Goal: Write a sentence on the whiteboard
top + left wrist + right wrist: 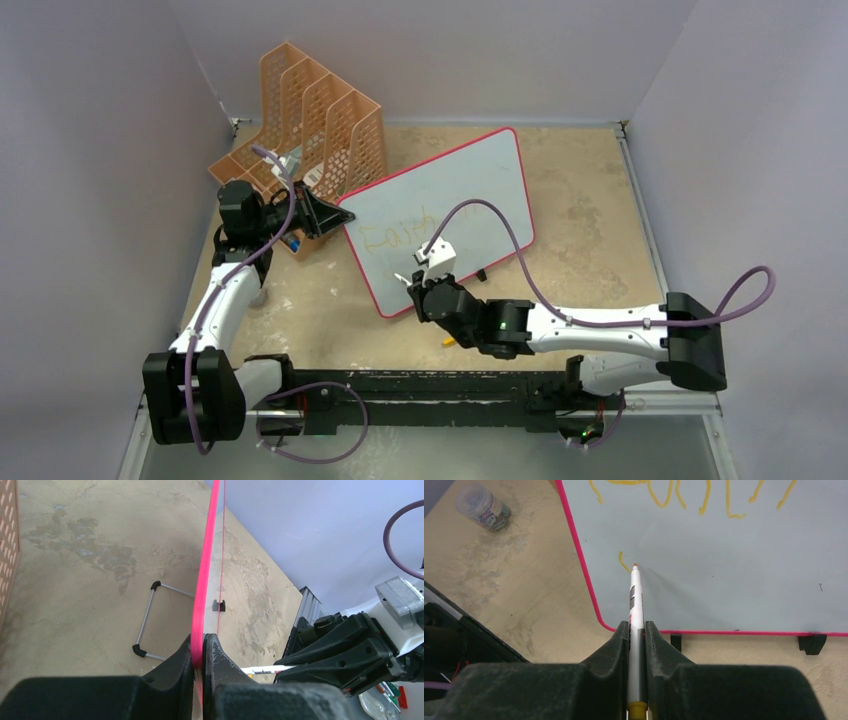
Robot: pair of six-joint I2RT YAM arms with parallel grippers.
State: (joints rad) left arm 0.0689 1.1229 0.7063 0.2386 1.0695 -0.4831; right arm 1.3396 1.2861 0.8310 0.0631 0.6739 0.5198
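The whiteboard (450, 200) with a red-pink frame stands tilted on the table. My left gripper (335, 215) is shut on its left edge; in the left wrist view the pink frame (202, 580) runs between the fingers of my left gripper (202, 652). The sentence (400, 235) is a faint yellow first line; in the right wrist view its letters (684, 495) run along the top, with one short stroke (623, 562) below. My right gripper (637, 630) is shut on a white marker (636, 600), its orange tip touching the board by that stroke. My right gripper also shows in the top view (420, 285).
An orange perforated file rack (310, 125) stands behind my left arm. A small clear jar (481, 506) lies on the table left of the board. The board's black feet (811, 643) and wire stand (150, 620) rest on the table.
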